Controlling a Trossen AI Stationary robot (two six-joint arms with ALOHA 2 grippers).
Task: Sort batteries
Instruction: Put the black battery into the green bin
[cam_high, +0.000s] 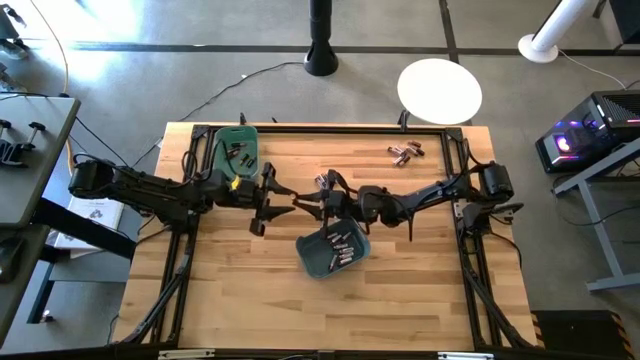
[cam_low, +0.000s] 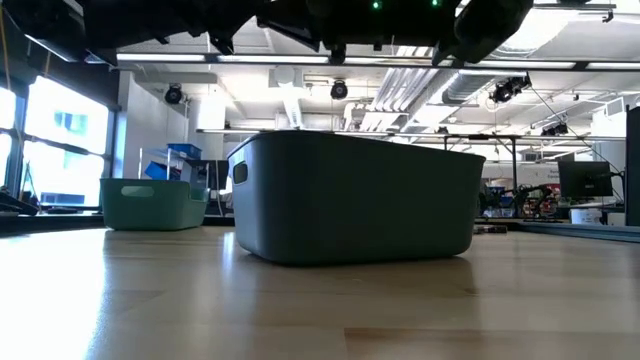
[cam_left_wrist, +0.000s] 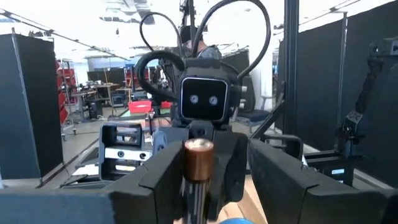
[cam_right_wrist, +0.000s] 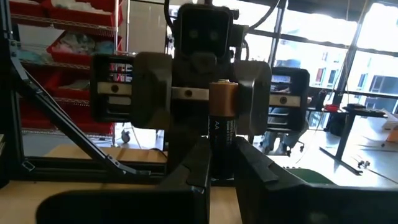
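the right gripper (cam_right_wrist: 219, 163) pinches one battery (cam_right_wrist: 222, 127) low down, standing straight up, in the air above the table. the left gripper (cam_left_wrist: 200, 186) faces it with fingers wide, one each side of the battery's top.

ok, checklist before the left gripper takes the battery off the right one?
1. Right gripper shut on the copper-topped black AA battery: ok.
2. Battery upright between the fingers: ok.
3. Left gripper around that battery: ok.
4. Left jaws closed on it: not ok, a gap shows on one side.
5. Dark teal plastic bin would catch a drop: cannot tell.
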